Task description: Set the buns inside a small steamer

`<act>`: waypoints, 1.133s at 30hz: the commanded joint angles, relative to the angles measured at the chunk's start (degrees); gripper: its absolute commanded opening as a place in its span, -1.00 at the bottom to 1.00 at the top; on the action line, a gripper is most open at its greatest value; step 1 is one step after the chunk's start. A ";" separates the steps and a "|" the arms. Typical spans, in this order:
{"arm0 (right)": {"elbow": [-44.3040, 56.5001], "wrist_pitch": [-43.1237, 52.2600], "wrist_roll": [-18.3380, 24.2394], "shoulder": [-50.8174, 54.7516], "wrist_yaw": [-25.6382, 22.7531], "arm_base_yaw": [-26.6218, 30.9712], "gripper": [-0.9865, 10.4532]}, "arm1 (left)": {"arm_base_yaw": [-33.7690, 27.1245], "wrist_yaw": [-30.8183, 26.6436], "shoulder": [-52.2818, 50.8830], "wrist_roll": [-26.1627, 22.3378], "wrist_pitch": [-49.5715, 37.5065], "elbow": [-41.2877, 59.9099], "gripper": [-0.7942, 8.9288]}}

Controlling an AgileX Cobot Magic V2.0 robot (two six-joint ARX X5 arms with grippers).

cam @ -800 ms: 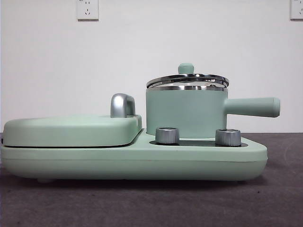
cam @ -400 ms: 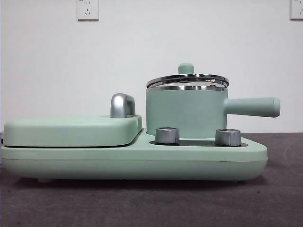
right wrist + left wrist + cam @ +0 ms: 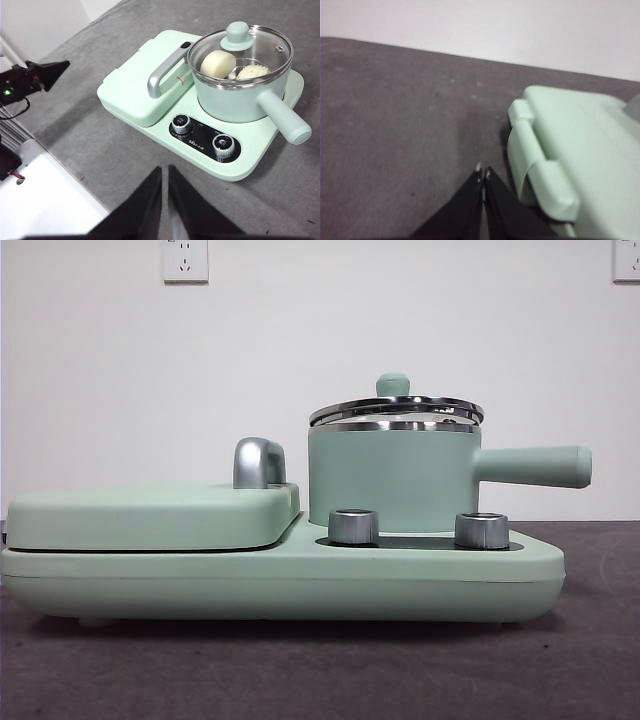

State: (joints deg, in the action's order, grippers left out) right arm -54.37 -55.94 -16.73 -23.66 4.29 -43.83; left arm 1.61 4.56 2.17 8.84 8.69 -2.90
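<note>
I see both cream-white toy buns inside the mint-green cylindrical steamer pot (image 3: 240, 97), under its chrome-rimmed glass lid (image 3: 240, 52) with the green knob: the smooth rounded bun (image 3: 217, 63) toward the lid's left, the ribbed dome bun (image 3: 254, 72) just beside it on the right, both in the upper right of the right wrist frame. My right gripper (image 3: 165, 172) rises at bottom centre of that frame, well apart from the pot, its two black jaws pressed nearly together and holding nothing. The pot sits on the right half of the mint-green cooker base (image 3: 300, 585), its straight green handle (image 3: 535, 466) pointing to the right of the front frame, above two chrome dials (image 3: 353, 526). The flat mint-green griddle lid (image 3: 150, 515) with its chrome handle (image 3: 258, 462) covers the left half. My left gripper (image 3: 483, 175) hangs over the dark grey table (image 3: 395, 125) near the cooker's corner, its jaws closed, tips touching, empty. Neither arm shows in the front frame.
</note>
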 commanded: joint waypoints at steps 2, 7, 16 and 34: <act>-0.39 0.61 0.46 -0.15 -0.20 -0.46 -0.79 | -0.15 -0.13 -2.10 -1.38 1.16 2.16 -0.82; -0.39 0.63 0.46 -0.15 -0.20 -0.46 -0.79 | -0.09 -0.15 -1.99 -1.95 1.31 2.16 -0.82; -0.39 0.63 0.46 -0.15 -0.20 -0.46 -0.79 | -0.09 -0.15 -1.99 -1.95 1.33 2.16 -0.82; 6.47 9.73 0.55 0.52 4.96 13.60 -0.79 | -0.09 -0.15 -1.99 -1.95 1.31 2.16 -0.82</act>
State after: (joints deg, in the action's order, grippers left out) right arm -48.93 -48.21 -16.73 -23.18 9.08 -32.10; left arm 1.61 4.43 0.21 7.49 10.09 -1.85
